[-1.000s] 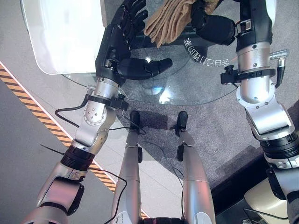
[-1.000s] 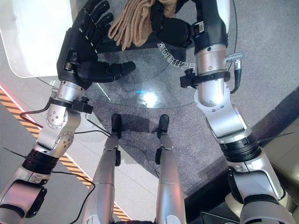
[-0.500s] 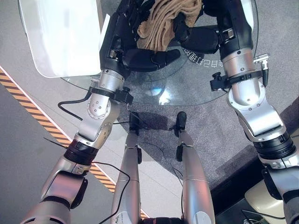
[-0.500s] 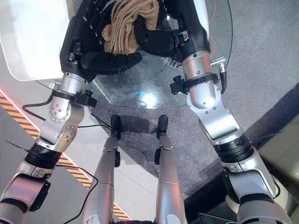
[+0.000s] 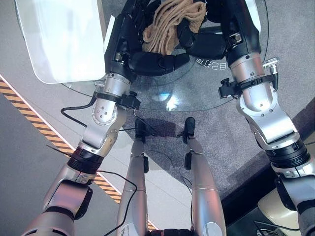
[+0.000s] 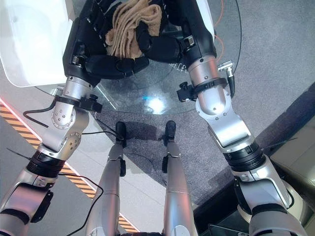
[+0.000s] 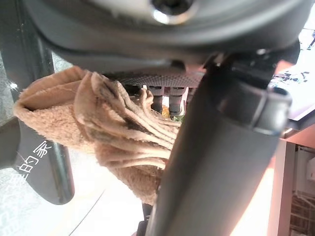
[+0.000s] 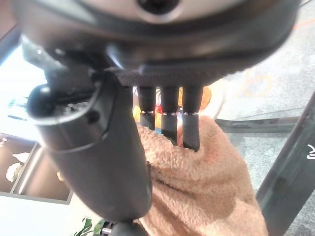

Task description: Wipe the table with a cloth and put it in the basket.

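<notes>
A crumpled tan cloth hangs above the round glass table, pressed between my two hands. My right hand comes in from the right, shut on the cloth, with its fingers dug into the pile and the thumb across it. My left hand is open against the cloth's left side, fingers straight and pointing away from me. Its thumb reaches under the cloth. The cloth's folds lie right at the left palm. A white basket stands at the table's left.
Dark table legs show through the glass under the hands. Printed characters mark the glass near my right wrist. An orange and black striped line crosses the grey floor at the left.
My right hand has carried the cloth leftward and my left hand has moved in to meet it, so the cloth now sits between both palms. The whole picture has also shifted a little.
</notes>
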Motion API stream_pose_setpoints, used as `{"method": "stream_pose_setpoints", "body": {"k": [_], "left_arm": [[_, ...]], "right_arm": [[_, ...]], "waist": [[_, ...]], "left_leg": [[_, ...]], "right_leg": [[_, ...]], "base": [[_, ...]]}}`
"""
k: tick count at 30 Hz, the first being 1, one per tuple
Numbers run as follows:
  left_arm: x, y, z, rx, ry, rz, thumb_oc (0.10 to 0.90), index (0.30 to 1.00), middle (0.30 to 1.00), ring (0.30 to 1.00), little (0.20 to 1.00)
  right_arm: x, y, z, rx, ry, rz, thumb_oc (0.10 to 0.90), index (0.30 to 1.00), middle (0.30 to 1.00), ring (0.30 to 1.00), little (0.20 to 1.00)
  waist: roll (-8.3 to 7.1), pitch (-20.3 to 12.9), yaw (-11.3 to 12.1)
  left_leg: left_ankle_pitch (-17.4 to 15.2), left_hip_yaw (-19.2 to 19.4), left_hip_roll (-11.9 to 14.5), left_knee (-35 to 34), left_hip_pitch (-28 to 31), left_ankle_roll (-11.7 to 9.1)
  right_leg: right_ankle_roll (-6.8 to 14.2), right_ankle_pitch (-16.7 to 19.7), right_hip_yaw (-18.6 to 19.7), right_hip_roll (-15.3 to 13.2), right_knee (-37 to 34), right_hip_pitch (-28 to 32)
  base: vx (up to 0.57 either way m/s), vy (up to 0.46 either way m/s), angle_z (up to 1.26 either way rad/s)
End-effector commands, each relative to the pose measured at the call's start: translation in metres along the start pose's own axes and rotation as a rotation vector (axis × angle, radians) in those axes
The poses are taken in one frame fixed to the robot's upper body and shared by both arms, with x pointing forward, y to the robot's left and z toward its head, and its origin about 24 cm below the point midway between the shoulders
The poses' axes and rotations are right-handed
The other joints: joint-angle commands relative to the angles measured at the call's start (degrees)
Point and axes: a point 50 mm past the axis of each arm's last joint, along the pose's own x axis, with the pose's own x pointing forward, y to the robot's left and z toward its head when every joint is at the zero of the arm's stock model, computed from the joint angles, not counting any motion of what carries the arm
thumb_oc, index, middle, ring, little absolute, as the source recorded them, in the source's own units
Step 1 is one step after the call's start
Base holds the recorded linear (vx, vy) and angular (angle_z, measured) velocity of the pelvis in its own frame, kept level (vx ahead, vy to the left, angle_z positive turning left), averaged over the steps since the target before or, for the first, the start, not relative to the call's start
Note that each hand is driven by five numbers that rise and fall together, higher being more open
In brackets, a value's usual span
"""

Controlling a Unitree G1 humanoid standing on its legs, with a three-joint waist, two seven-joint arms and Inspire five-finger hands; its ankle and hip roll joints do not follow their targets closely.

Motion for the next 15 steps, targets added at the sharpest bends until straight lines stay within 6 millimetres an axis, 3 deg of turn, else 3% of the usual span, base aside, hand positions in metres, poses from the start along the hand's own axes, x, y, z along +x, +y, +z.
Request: {"method": "stream_pose_setpoints", "body": {"k": [1, 15], "left_arm": [[0.0235, -0.0244, 0.0474, 0.024, -0.246, -0.092, 0.800, 0.900, 0.900, 0.900, 0.900], [0.0255, -0.0145, 0.0448, 0.113, -0.240, -0.057, 0.800, 0.900, 0.900, 0.900, 0.900]], "right_arm": [[0.0037, -0.0104, 0.1230, 0.167, -0.634, 0.000, 0.100, 0.300, 0.300, 0.300, 0.200], [0.0054, -0.0096, 0.1325, 0.220, -0.655, 0.057, 0.100, 0.300, 0.300, 0.300, 0.200]], "waist": [[-0.86, -1.48, 0.56], [-1.23, -1.48, 0.90]], "left_leg": [[0.21, 4.46, -2.77, -3.48, 3.00, 4.29], [0.20, 4.48, -2.47, -3.25, 3.45, 4.20]], "right_leg": [[-0.40, -2.43, -2.47, 3.98, -1.53, 4.41], [-0.63, -2.46, -2.65, 3.95, -1.31, 4.87]], "base": [[0.00, 0.000, 0.00], [0.00, 0.000, 0.00]]}}
